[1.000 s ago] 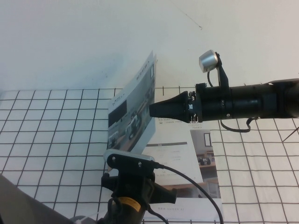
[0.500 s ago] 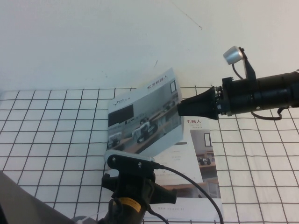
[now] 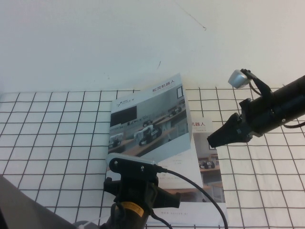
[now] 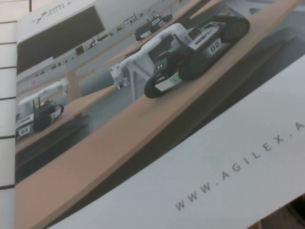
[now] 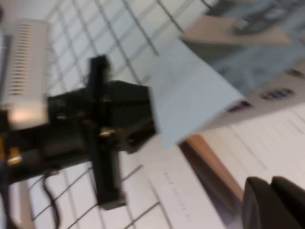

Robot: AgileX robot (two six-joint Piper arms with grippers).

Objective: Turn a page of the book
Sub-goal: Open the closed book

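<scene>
Glossy white book (image 3: pixel 190 157) lies on the grid-marked table (image 3: pixel 57 133), approx. centre of the high view, with the page (image 3: pixel 150 124) (cover leaf, classroom-robot photo outward) raised and tilted up off the sheets below, its free edge pointing toward the right side. High view shows the whole layout: right hand (image 3: pixel 213 140) hangs just off the page's free edge, to the right of it and apart from it, above the exposed inner sheet; its fingers come together in a dark tapered tip, closed, nothing between them. Left hand (image 3: pixel 138 191) sits at the near edge of the book, below the raised page; its fingers are hidden under the wrist housing, so their state cannot be told. Left wrist view gives what the high view does not: the page (image 4: pixel 157 95) close up, w/ small wheeled robots on wooden desks and a web address printed along the white margin. Right wrist view shows the page's corner (image 5: pixel 190 105) standing free, the left arm's dark body behind it, and the right hand's dark tips (image 5: pixel 274 202) at the picture's edge, clear of the paper.
</scene>
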